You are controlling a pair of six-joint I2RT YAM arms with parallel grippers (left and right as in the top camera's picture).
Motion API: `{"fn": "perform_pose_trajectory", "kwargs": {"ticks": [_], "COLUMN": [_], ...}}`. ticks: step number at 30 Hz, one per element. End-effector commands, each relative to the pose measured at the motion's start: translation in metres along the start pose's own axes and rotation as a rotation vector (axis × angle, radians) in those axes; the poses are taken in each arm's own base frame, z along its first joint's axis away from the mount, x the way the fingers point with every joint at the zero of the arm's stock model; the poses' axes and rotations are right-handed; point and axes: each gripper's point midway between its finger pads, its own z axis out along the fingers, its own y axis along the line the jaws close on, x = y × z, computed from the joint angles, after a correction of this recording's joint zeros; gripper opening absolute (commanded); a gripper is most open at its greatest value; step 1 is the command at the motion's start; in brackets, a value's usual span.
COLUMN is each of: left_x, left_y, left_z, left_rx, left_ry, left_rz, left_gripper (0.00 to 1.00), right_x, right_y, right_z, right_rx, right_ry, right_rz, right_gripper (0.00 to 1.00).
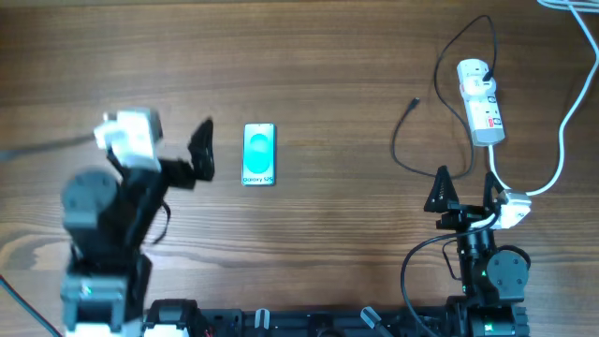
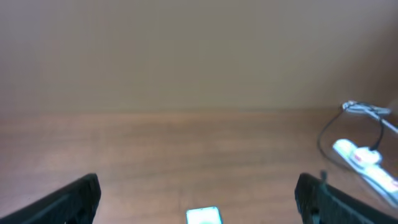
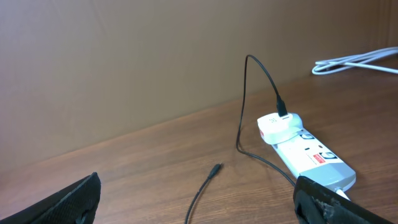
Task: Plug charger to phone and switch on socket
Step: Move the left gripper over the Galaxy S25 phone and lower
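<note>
Charger tip (image 1: 415,103) lies loose on the table (image 1: 309,56), between phone (image 1: 259,154) and socket (image 1: 480,103), well apart from the phone. Nothing is plugged into the phone yet, so this is step one: fetching the tip. Right gripper (image 1: 465,187) is spread wide and empty, near the cable loop. Left gripper (image 1: 201,154) is also spread and empty, just beside the phone. The next move likely needs a fine pinch on a thin, flat-lying tip. Only overhead shows the full layout. Right wrist shows the charger's adapter seated in the socket; switch state can't be told. Left wrist catches only the phone's top edge.
</note>
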Motion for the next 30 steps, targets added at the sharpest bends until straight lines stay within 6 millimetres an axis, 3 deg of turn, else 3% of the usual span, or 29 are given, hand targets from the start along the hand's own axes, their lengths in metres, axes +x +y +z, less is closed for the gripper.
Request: {"fn": "perform_pose_trajectory", "kwargs": {"ticks": [1, 6, 11, 16, 21, 30], "left_x": [-0.040, -0.057, -0.043, 0.012, 0.055, 0.113], "left_y": [-0.011, -0.023, -0.017, -0.032, -0.038, -0.040], "left_z": [0.015, 0.042, 0.070, 0.096, 0.115, 0.132], "left_rx": [0.032, 0.005, -0.183, -0.187, -0.185, -0.171], "left_ry": [0.064, 0.226, 0.385, 0.592, 0.737, 0.936], "left_rz": [-0.082, -0.081, -0.101, -0.061, -0.038, -0.047], "left_gripper": [1.00, 1.00, 1.00, 1.00, 1.00, 1.00], "right_x": [0.000, 0.000, 0.000, 0.000, 0.000, 0.000], "right_y": [0.000, 0.000, 0.000, 0.000, 0.000, 0.000], "right_z": [0.000, 0.000, 0.000, 0.000, 0.000, 0.000], "right_rx": [0.000, 0.000, 0.000, 0.000, 0.000, 0.000], "right_ry": [-0.001, -0.001, -0.001, -0.001, -0.001, -0.001], "right_rz": [-0.010, -0.010, -0.010, -0.010, -0.010, -0.010], "right_gripper": [1.00, 1.00, 1.00, 1.00, 1.00, 1.00]}}
